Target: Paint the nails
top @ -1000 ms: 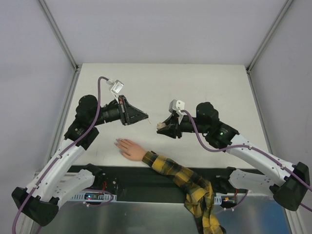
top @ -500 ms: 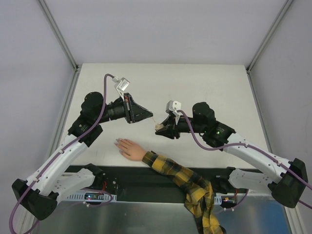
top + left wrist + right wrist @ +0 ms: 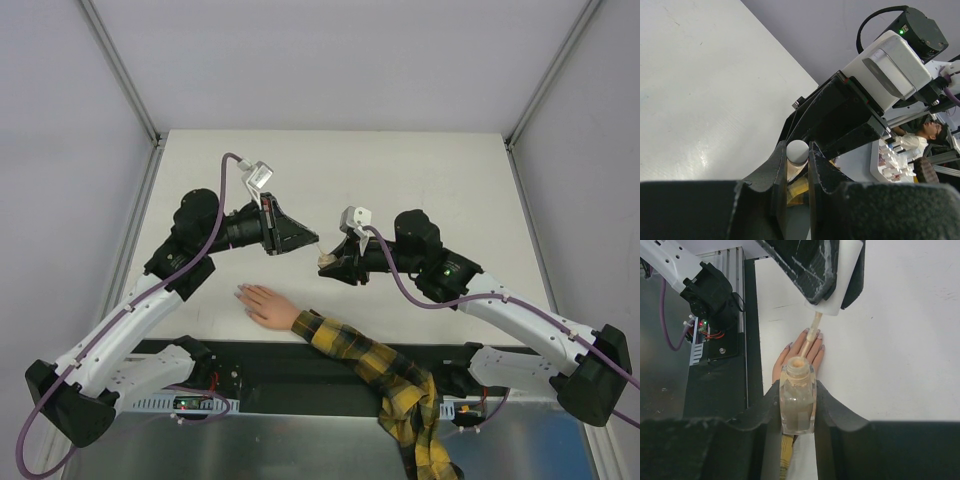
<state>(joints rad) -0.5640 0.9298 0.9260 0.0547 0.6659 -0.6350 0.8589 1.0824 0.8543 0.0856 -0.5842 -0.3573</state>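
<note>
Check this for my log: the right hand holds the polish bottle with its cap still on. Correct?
No: the cap is off. The right wrist view shows the open neck of the bottle in the right hand, while the left hand holds the cap, its brush pointing at the neck.

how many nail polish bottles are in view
1. The open polish bottle sits clamped in the right gripper, above the table near the hand. Others could be hidden.

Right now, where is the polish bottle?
Mid-table in the top view, the bottle is clamped in the right gripper, beyond the hand, the left gripper's brush near its neck.
</note>
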